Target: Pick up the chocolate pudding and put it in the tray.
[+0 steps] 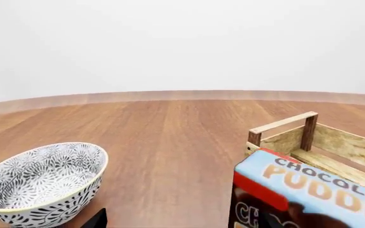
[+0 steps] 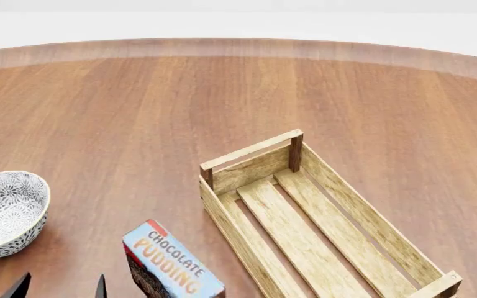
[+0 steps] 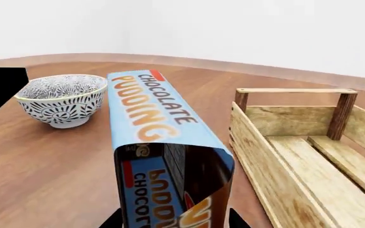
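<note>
The chocolate pudding carton [image 2: 171, 266], with a light-blue top and dark brown sides, is at the near edge of the table, just left of the tray [image 2: 222, 214]. The tray is a long light-wood slatted crate and nothing lies in it. In the right wrist view my right gripper [image 3: 175, 221] has a dark finger against each side of the carton [image 3: 150, 114], shut on it. This gripper is out of the head view. My left gripper [image 2: 59, 287] is open and empty between the bowl and the carton. One of its fingertips [image 1: 97, 219] shows in the left wrist view beside the bowl.
A grey-white patterned bowl [image 2: 7, 214] stands at the left, near my left gripper, and also shows in the left wrist view [image 1: 40, 183]. The round brown wooden table [image 2: 181, 112] stretches far beyond the tray to its curved back edge.
</note>
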Available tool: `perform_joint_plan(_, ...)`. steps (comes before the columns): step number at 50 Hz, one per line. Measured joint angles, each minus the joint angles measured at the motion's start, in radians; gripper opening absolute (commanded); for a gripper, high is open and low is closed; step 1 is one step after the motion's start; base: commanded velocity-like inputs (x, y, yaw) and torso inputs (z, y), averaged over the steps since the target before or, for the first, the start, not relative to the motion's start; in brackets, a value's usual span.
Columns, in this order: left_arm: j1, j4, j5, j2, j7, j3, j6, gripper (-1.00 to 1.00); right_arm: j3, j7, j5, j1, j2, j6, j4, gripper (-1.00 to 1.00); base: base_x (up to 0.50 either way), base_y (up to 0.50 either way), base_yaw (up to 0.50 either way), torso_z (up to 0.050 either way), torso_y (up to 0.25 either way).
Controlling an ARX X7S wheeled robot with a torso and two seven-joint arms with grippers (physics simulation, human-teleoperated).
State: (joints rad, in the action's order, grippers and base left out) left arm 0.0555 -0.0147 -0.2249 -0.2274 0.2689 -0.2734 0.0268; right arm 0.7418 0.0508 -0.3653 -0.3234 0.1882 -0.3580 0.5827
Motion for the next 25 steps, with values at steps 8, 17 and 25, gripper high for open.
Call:
perform_joint_plan(8,-0.001,-0.002,-0.005,-0.003,0.002,-0.001,0.003,1.0,-0.02,0.035,-0.01,-0.017,0.033,0.041,-0.066,-1.0,0.0,0.0,0.0,0.0,0.0)
perform_joint_plan(17,0.001,-0.009,-0.008,-0.004,0.003,-0.004,0.008,1.0,-0.049,0.062,-0.029,-0.039,0.062,0.071,-0.098,-1.0,0.0,0.0,0.0,0.0,0.0)
perform_joint_plan(25,0.002,-0.012,-0.011,-0.005,0.005,-0.007,0.009,1.0,-0.073,0.074,-0.042,-0.058,0.075,0.076,-0.085,-1.0,0.0,0.0,0.0,0.0,0.0)
